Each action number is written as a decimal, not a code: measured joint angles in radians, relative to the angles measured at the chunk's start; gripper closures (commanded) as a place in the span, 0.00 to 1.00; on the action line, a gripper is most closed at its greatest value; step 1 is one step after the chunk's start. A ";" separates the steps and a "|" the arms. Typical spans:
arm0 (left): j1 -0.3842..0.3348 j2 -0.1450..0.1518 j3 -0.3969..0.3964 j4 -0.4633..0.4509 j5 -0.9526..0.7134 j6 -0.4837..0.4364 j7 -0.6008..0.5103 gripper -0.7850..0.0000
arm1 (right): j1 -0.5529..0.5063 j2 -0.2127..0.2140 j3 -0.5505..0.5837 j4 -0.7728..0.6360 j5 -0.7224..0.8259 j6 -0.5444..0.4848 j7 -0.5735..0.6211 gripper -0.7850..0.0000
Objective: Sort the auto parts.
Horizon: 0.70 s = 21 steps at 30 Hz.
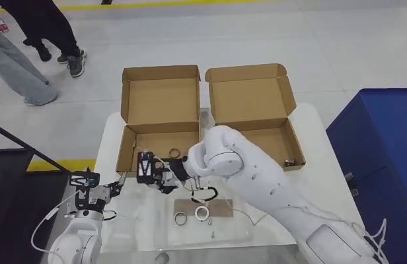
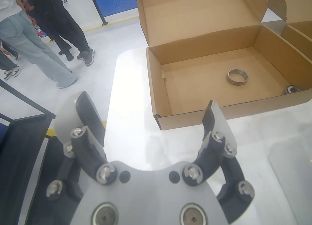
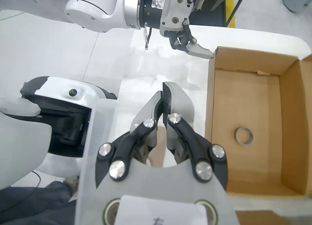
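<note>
We see a white table (image 1: 309,125) with two open cardboard boxes on it, side by side. The left box (image 1: 127,148) has a shiny metal ring (image 2: 238,77) lying flat on its floor, near the middle. A darker round part (image 2: 291,89) sits in the same box, right by the front wall. The right box (image 1: 276,142) has one small part (image 1: 294,162) in its front corner, on the far right side. In front of the boxes there is a clear tray (image 1: 243,228). In the tray we see a silver ring (image 1: 181,219) and a white ring (image 1: 202,212) close together, and a tiny screw (image 1: 211,232) in front of them. The left gripper (image 2: 146,101) is over the table by the front left corner of the left box. Its two fingers are spread wide apart and nothing is between them. One finger tip is just beside that corner of the box. The right gripper (image 3: 165,91) is over the table just in front of the left box, and the right arm goes across the tray to get there. Its two fingers are pressed together, and we see nothing held in them. The two claws are near each other but do not touch.
</note>
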 measured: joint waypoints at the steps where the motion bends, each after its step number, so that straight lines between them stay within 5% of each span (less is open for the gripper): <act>1: 0.000 0.000 0.000 0.000 0.000 0.000 0.000 0.00 | -0.052 0.024 0.033 -0.082 -0.001 0.026 0.026 1.00; 4: 0.000 0.000 0.000 0.000 0.000 0.000 0.000 0.00 | -0.116 0.058 0.073 -0.191 -0.011 0.033 0.033 1.00; 14: 0.000 0.000 0.000 0.000 0.000 0.000 0.000 0.00 | -0.117 0.057 0.066 -0.180 -0.019 0.039 0.035 1.00; 18: 0.000 0.000 0.000 0.000 0.000 0.000 0.000 0.00 | -0.064 0.058 -0.031 -0.135 -0.054 0.161 0.160 1.00; 21: 0.000 0.000 0.000 0.000 0.000 0.000 0.000 0.00 | 0.025 0.064 -0.136 -0.093 0.080 0.273 0.273 1.00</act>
